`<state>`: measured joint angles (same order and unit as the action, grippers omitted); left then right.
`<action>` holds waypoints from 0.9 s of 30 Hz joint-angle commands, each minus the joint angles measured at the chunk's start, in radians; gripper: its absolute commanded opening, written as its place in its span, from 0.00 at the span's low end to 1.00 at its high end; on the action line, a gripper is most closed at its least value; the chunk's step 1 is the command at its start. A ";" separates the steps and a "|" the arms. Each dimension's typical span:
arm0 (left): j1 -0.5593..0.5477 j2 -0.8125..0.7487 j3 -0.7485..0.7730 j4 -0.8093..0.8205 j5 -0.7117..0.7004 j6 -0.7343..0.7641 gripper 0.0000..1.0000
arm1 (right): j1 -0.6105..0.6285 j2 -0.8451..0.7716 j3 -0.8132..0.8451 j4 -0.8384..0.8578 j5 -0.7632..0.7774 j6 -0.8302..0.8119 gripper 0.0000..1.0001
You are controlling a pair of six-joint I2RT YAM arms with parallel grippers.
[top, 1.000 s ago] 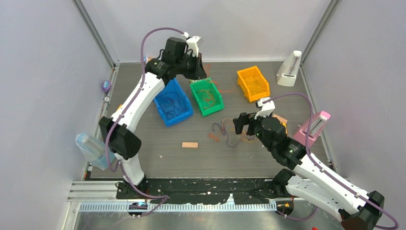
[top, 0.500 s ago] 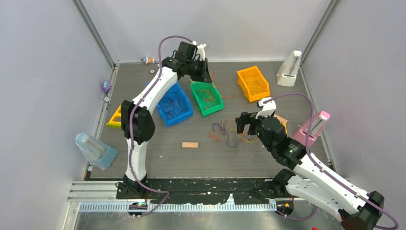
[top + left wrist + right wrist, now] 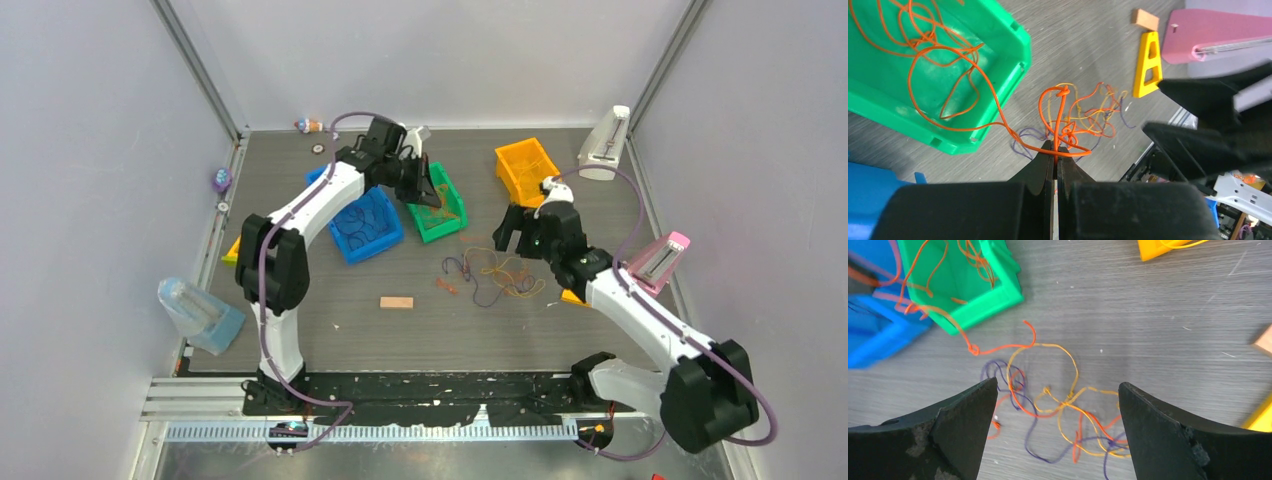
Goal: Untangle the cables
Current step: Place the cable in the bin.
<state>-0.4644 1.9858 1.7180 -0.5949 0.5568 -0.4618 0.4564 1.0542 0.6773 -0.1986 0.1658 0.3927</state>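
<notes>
Orange strand (image 3: 1044, 107) is being pinched between the fully closed jaws of the left gripper (image 3: 1055, 151). One length is trailing away to the gripper's left into the green bin (image 3: 1018, 55), where more orange loops are lying.

A tangle of other cables (image 3: 1068, 407) is lying on the table (image 3: 1148, 315) directly beneath the right gripper (image 3: 1057, 386). Its fingers are being held wide apart with nothing between them. Orange, yellow and purple strands are crossing one another there in a loose knot.

The step in hand is judged to be the dropping of the held orange strand into the bin while the next pick is being lined up. To be done well, the strand should be lowered until its hanging loop and small knot are inside the bin's walls before the jaws are parted, since part of it appears to be draping over the rim. On the right, an outlying single-colour loop is better aimed at than the dense crossing, so that neighbouring strands are not being dragged along.
</notes>
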 commanded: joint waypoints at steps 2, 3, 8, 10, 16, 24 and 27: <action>0.004 -0.135 -0.041 0.115 0.057 0.012 0.00 | -0.103 0.109 0.092 0.178 -0.368 0.226 0.97; 0.005 -0.142 -0.051 0.122 0.064 0.013 0.00 | -0.104 0.116 0.094 0.206 -0.388 0.254 0.98; 0.010 -0.186 -0.111 0.200 0.113 0.012 0.00 | -0.106 0.129 0.086 0.258 -0.388 0.319 1.00; 0.014 -0.210 -0.147 0.247 0.144 0.013 0.00 | -0.105 0.124 0.088 0.261 -0.370 0.340 1.00; 0.038 -0.301 -0.270 0.402 0.157 -0.005 0.00 | -0.098 0.118 0.113 0.283 -0.348 0.390 0.95; 0.041 -0.369 -0.349 0.470 0.073 0.001 0.00 | -0.011 0.137 0.149 0.295 -0.280 0.464 0.95; 0.038 -0.398 -0.409 0.532 0.030 -0.012 0.00 | 0.036 0.170 0.179 0.285 -0.257 0.523 0.95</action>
<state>-0.4271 1.6497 1.3651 -0.1917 0.6422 -0.4652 0.4477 1.1988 0.7841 0.0521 -0.1410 0.8268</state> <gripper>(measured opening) 0.005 0.948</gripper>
